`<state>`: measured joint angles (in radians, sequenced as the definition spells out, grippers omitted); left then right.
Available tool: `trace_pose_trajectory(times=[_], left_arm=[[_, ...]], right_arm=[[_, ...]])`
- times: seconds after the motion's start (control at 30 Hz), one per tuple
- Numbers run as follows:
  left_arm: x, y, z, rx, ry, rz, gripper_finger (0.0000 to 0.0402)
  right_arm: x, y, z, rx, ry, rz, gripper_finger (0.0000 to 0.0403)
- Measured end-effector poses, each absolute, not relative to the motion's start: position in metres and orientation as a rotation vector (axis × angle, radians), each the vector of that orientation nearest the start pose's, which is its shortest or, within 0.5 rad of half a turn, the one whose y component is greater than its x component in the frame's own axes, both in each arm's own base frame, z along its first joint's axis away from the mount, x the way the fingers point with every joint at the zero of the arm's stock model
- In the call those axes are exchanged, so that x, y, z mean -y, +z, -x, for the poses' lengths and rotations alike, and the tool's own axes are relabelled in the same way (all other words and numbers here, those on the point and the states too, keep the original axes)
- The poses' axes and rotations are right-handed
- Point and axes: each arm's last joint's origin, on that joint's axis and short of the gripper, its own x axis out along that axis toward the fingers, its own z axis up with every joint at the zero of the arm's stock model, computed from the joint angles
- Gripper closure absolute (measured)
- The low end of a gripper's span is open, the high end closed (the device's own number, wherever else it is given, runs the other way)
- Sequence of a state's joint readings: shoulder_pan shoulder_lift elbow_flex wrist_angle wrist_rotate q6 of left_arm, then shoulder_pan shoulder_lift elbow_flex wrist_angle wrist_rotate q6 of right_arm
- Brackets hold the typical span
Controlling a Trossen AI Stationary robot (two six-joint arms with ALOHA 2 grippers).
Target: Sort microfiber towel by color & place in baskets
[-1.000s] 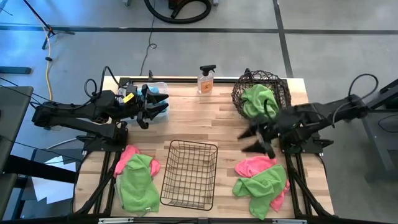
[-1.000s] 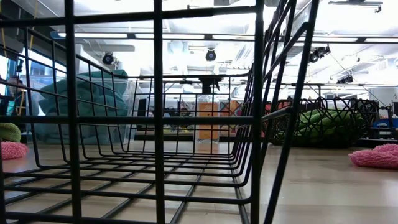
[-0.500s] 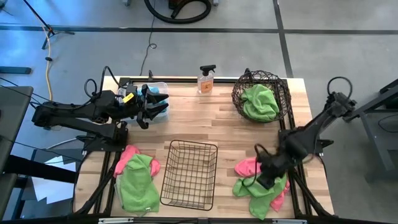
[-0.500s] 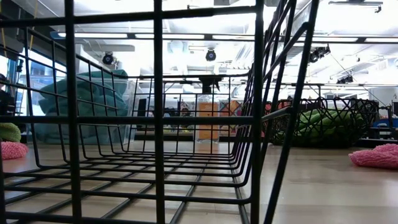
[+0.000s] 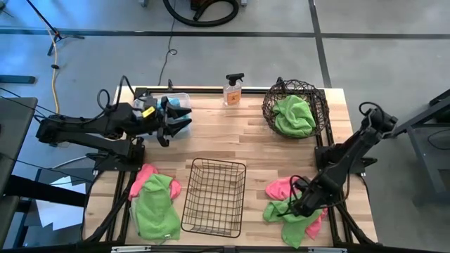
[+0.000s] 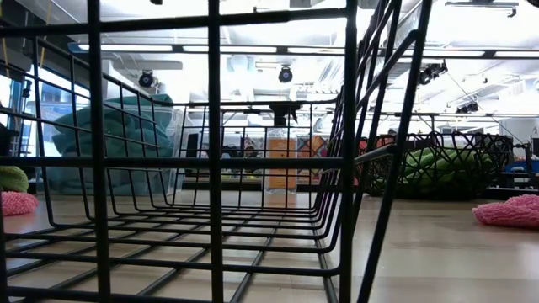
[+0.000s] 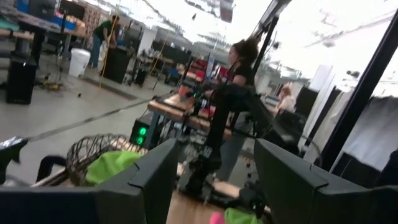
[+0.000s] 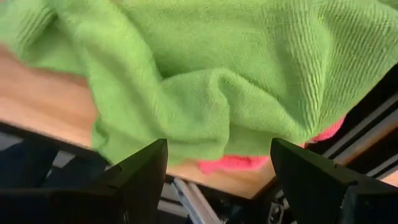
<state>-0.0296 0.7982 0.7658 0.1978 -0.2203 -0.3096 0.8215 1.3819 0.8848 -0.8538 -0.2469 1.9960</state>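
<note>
Right hand (image 5: 301, 208): low over the green towel (image 5: 290, 211) at the table's (image 5: 239, 140) front-right corner. Fingers (image 8: 140, 180) spread wide, nothing held; the cloth fills the gap ahead of them in right wrist view. Pink towel (image 5: 283, 187) lies partly under and beside that green one.

Left hand (image 5: 184, 121): at back-left, over the clear bin (image 5: 176, 98), w/ teal towel (image 5: 177, 111) there. Fingers apart in left wrist view; grip on the teal cloth cannot be told.

Round wire basket (image 5: 295, 105), back-right: holds one green towel (image 5: 294, 114). Black wire-grid basket (image 5: 214, 197), centre-front: no cloth in it. Front-left pile: green towel (image 5: 155, 207) over pink towel (image 5: 146, 176). Spray bottle (image 5: 233, 90) stands at back edge, btwn bin and round basket.
</note>
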Motion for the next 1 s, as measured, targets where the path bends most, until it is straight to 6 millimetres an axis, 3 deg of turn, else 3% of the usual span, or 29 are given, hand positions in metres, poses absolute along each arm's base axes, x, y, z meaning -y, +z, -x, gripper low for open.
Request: trace_pose_trajectory(times=[0.4, 0.6, 0.73, 0.93, 1.0], left_arm=[[-0.001, 0.355, -0.178, 0.132, 0.175, 0.311, 0.02], [-0.001, 0.355, -0.178, 0.13, 0.177, 0.28, 0.02], [-0.001, 0.355, -0.178, 0.13, 0.177, 0.279, 0.02], [-0.001, 0.355, -0.178, 0.131, 0.177, 0.28, 0.02], [-0.001, 0.355, -0.178, 0.13, 0.177, 0.279, 0.02]], right_arm=[[-0.19, 0.172, -0.168, -1.584, -0.804, -1.077, 0.0121], [-0.192, 0.166, -0.17, -1.591, -0.798, -1.045, 0.0131], [-0.192, 0.166, -0.17, -1.595, -0.788, -1.036, 0.0192], [-0.195, 0.172, -0.173, -1.612, -0.707, -1.005, 0.037], [-0.198, 0.177, -0.175, -1.614, -0.661, -0.994, 0.0388]])
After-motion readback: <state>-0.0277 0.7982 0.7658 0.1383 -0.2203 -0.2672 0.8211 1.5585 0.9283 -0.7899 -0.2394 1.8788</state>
